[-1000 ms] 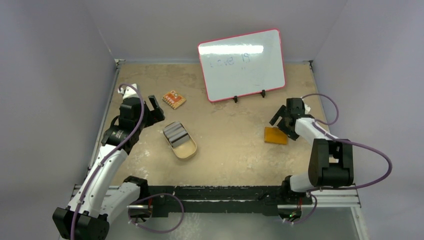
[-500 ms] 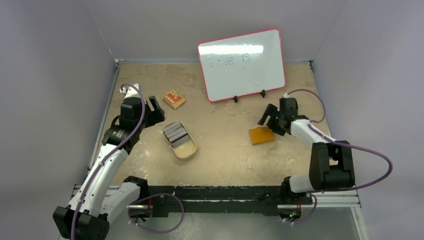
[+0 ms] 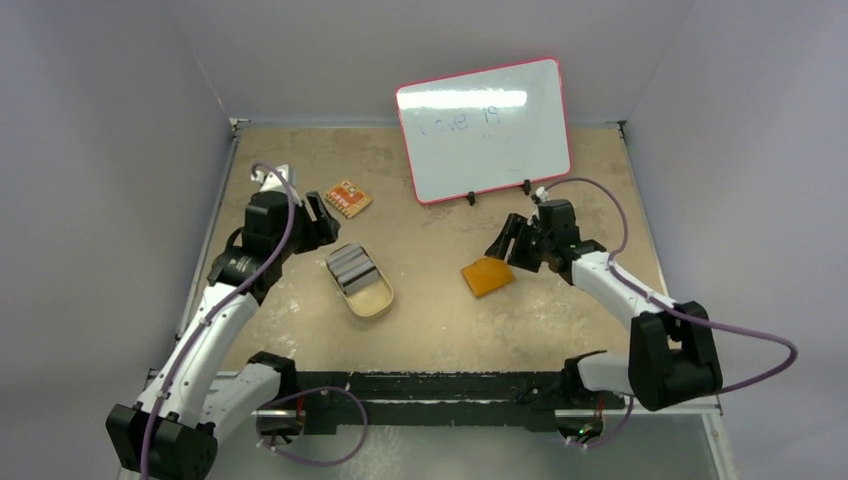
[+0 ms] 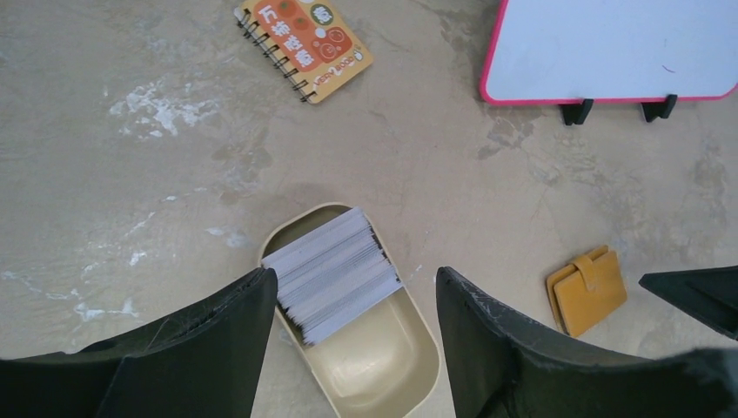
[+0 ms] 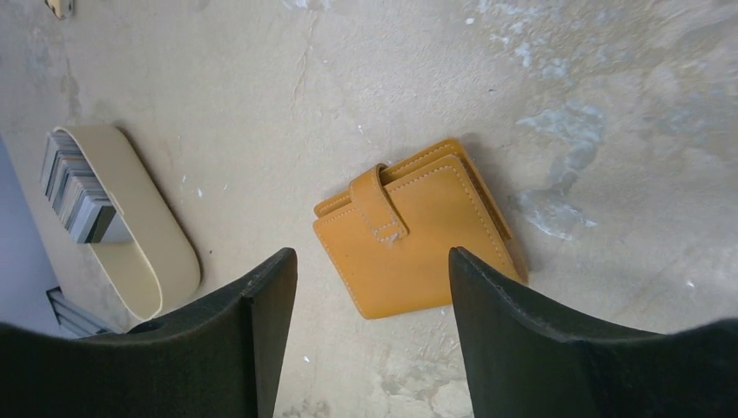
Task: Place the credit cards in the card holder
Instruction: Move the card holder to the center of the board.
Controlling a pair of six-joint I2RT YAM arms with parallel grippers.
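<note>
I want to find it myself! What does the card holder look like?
Find the big pink-framed whiteboard at the back. Just in front of it lies the card holder, a plain orange folded wallet with a strap. The notebook is orange too, but has pictures and spiral rings.

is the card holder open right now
No, the card holder lies folded shut, its strap wrapped across the front.

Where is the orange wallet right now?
Top view: the wallet lies closed right of the tan dish, by the open jaws of the right gripper.
</note>
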